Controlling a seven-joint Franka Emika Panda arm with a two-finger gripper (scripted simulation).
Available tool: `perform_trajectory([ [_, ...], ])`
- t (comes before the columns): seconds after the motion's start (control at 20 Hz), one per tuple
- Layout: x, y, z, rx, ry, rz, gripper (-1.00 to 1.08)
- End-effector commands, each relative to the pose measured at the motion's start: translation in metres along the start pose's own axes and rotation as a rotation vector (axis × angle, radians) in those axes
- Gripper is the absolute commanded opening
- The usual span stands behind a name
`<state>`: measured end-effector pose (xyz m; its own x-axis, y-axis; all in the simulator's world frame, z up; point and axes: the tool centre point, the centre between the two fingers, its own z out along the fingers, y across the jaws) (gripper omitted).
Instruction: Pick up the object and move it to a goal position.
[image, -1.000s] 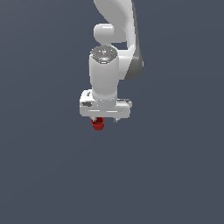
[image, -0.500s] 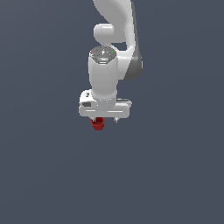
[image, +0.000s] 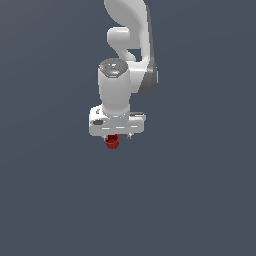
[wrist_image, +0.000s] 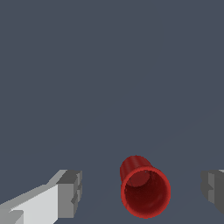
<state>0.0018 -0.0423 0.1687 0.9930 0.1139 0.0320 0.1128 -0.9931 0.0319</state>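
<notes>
Between the two grey fingertips of the gripper (wrist_image: 142, 190) sits the cup (wrist_image: 144, 191), a small dark-red cylinder with its hollow mouth turned toward the wrist camera. The fingers (wrist_image: 70, 192) stand wide apart, and a clear gap of grey floor shows on either side of the cup, so neither pad touches it. One finger shows at the end of a white arm of the hand, while the other is cut off at the picture's edge. In the exterior view, the gripper (image: 118, 136) points straight down from the white arm (image: 127, 55), and the cup (image: 112, 142) peeks out red just beneath the white hand, partly hidden by it. From that view I cannot tell whether the cup rests on the floor (image: 200, 200) or hangs above it. All around lies a plain, even dark grey-blue floor with no markings.
</notes>
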Motion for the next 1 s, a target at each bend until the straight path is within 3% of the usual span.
perform_trajectory([
  [0.0,-0.005,0.003,0.006,0.002,-0.003,-0.048,1.0],
  [0.95,-0.052,0.025,0.055,0.029,-0.019,-0.474,1.0],
])
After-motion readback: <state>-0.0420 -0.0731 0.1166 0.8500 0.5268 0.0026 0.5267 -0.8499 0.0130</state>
